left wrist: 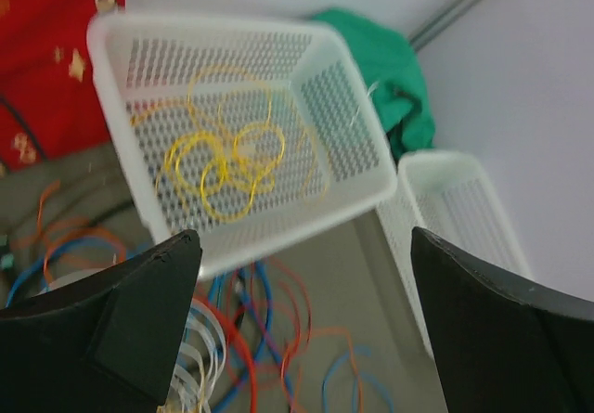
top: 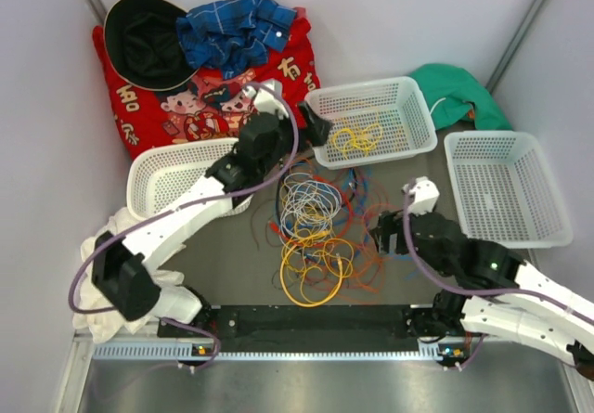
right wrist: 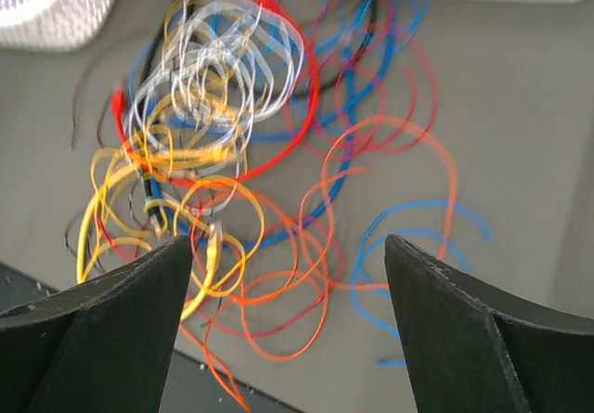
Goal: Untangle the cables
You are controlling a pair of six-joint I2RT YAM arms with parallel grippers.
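— While the left claw hangs over that basket, is it holding anything?

— No, it's spread wide with nothing in it. It sits above the near-left corner of the middle basket, toward the far edge of the tabletop. A yellow cable lies coiled alone on the basket floor. I'd say that basket is where the freed ones go.

— And the rest of the cables?

— Heaped in the middle of the tabletop, reaching toward the near edge. Grey-white coils sit at the far side of the heap and yellow loops at the near side. Red, blue and orange strands trail off to the right. They cross one another everywhere, so most of the job looks undone to me.

— What's the right claw doing?

— Open too, and empty, moving well above the right side of the heap. Its own camera shows loose orange loops and a blue loop below it, a little apart from the dense knot. That's probably why it's there: an outlying strand should pull free more easily than one buried among the white coils.

— The other two baskets?

— The left basket is near the left edge and the right basket is at the right edge. Perhaps they're for other colours.
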